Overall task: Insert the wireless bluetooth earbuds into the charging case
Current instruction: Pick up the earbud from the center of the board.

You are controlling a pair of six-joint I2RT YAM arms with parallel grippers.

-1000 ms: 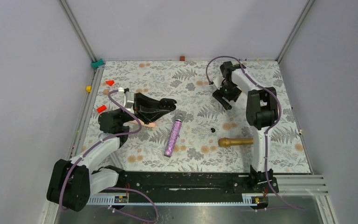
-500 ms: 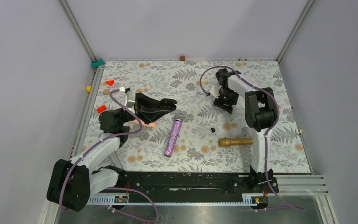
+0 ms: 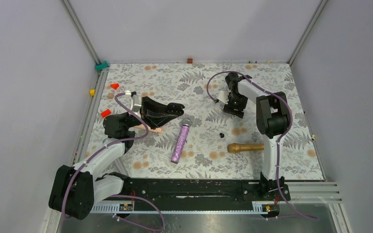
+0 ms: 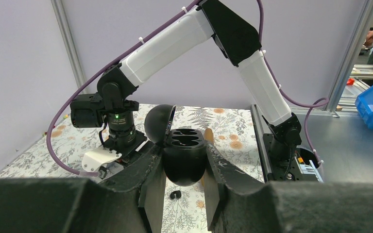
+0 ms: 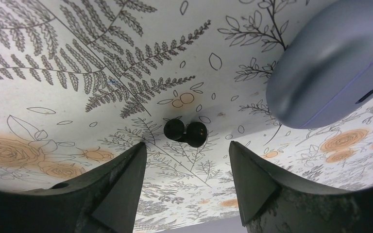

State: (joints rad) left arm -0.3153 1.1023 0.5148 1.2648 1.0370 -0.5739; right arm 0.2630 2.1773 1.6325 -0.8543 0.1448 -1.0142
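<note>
Black earbud (image 5: 185,132): flat on the table (image 5: 53,58), at 12 o'clock from the right gripper (image 5: 187,147) in the wrist view, just beyond the fingertips and centred on the gap, untouched.
Long axis: roughly 9-to-3 o'clock in that view, slightly tilted, so close to the line from one jaw to the other; a rounded lobe at each end.
Right gripper: wide, nothing between the jaws, low over the table at about 2 o'clock from its middle in the overhead view.
Second earbud (image 3: 222,135): loose on the table at 6 o'clock from the right gripper, between the purple microphone (image 3: 180,141) and the gold microphone (image 3: 245,147), apart from both.
Charging case (image 4: 184,155): clamped in the left gripper (image 4: 184,167), lid (image 4: 157,124) swung open, two sockets showing on top; at about 10 o'clock from the table's middle.
Left gripper: closed on the charging case, one jaw on each side.
Nearer arm: right, for this earbud and for the second earbud too; left taken up with the case.
Grey rounded thing (image 5: 328,63): at 2 o'clock from the earbud, near it, too blurred to name.
Next move, by judgement: a short advance toward 12 o'clock and down to bracket the earbud; perhaps a wrist turn first, to pinch across the short width.
Risk: likely to roll or squirt out.
</note>
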